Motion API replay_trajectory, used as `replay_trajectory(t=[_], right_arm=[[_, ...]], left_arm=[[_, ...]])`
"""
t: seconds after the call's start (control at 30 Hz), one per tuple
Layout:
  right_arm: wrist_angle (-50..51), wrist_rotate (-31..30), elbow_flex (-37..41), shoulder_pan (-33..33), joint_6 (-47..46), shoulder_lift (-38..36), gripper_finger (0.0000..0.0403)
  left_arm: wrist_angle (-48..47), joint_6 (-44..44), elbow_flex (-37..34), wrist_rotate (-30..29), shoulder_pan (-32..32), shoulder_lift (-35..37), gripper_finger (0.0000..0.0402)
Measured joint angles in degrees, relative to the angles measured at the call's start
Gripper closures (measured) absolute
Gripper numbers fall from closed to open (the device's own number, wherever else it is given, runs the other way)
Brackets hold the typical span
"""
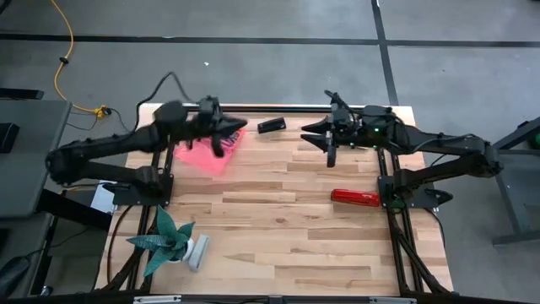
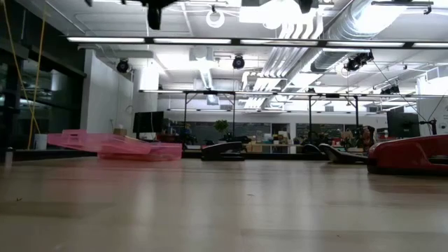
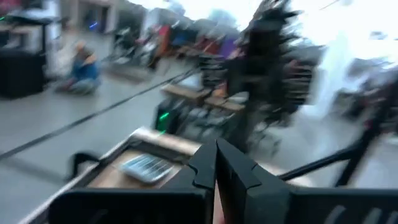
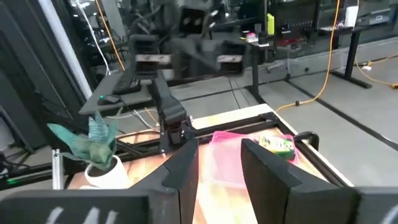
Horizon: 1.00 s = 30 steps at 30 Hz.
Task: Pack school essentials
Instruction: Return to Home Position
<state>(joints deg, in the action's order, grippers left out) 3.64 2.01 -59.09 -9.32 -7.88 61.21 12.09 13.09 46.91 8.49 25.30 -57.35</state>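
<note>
My left gripper, fingers pressed together and empty, hangs above the pink box. My right gripper, partly open and empty, is well apart. The crayon box lies in the pink box. Risk: a low left retreat could snag its rim, spilling the contents.

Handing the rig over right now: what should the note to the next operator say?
Grippers: left gripper shut, nothing seen in it, raised over the pink supply box. The right gripper is open and empty, raised over the table.
Things: crayon box lies in the pink supply box; its other contents cannot be made out.
Loose stationery still shows on the table. The calculator, red bar-shaped item and a black item lie outside.
Left: bring both arms home.
</note>
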Motion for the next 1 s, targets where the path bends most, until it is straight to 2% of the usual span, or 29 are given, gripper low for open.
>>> replay_trajectory(t=[0.1,0.23,0.5,0.57,0.63,0.73,0.9,1.0], right_arm=[[0.31,2.18,0.0,-0.01,-0.03,-1.17,0.029],[0.05,2.74,0.0,0.0,-0.07,-1.39,0.029],[0.02,1.5,0.0,0.0,-1.73,-1.29,0.0291],[0.0,1.44,0.0,0.0,-1.82,-1.29,0.0301],[0.0,1.45,0.0,0.0,-2.26,-1.27,0.0328],[-0.02,1.97,0.0,0.0,-3.85,-1.26,0.0387],[0.03,1.61,0.0,0.0,-5.85,-1.26,0.0396],[0.52,1.57,0.0,0.0,-4.02,-1.24,0.0399]], left_arm=[[4.94,0.65,-5.11,-0.49,-5.14,4.99,0.0401],[2.41,0.02,-6.81,-4.16,-9.48,8.92,0.0401],[-5.07,-3.54,-6.77,-3.59,-10.32,15.13,0.0401],[-6.98,-3.31,-6.93,-2.83,-10.55,17.33,0.0401],[-6.72,-2.98,-8.32,-0.91,-11.47,19.64,0.0401],[-3.7,-1.66,-13.25,0.13,-14.17,23.52,0.0401],[4.77,0.48,-25.18,-2.03,-18.23,31.31,0.0401],[5.74,2.48,-30.69,-3.79,-19.54,36.19,0.0401]])
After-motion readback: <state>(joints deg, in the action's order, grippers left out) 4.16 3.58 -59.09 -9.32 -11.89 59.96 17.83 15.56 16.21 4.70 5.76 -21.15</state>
